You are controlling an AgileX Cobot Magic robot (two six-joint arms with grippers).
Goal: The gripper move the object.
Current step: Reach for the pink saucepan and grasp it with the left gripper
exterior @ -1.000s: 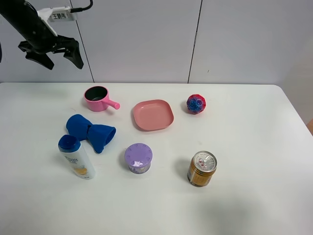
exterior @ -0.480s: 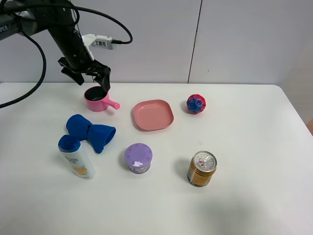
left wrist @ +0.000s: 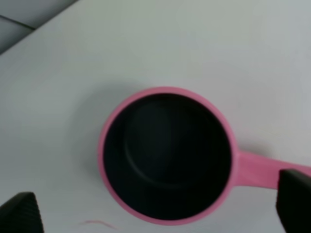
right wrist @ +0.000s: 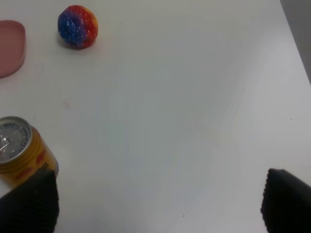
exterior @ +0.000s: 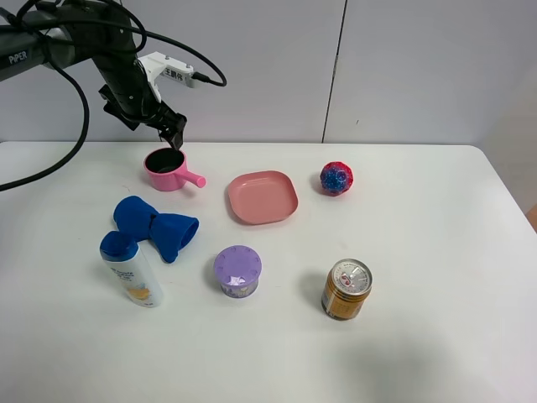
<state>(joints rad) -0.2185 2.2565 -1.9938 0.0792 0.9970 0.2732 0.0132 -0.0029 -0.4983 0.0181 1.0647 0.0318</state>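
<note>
The small pink saucepan (exterior: 166, 169) stands upright at the back left of the white table (exterior: 419, 252), its handle pointing right toward the plate. My left gripper (exterior: 159, 128) hovers just above its far rim, jaws open and empty, on a black arm with looping cables. In the left wrist view the saucepan (left wrist: 167, 155) fills the middle with its dark inside facing up. My left gripper (left wrist: 156, 206) has its fingertips (left wrist: 19, 213) spread wide on either side of the pan. My right gripper (right wrist: 158, 204) is open and empty over bare table.
A flat pink square plate (exterior: 263, 197) lies right of the saucepan. A red-blue ball (exterior: 336, 178) sits at the back right. A blue cloth toy (exterior: 155, 225), a lotion bottle (exterior: 131, 269), a purple lidded tub (exterior: 237, 271) and a gold can (exterior: 346, 290) stand nearer the front.
My left arm came from the upper left corner down over the saucepan, and the gripper has turned a little above it. The saucepan has not moved.
</note>
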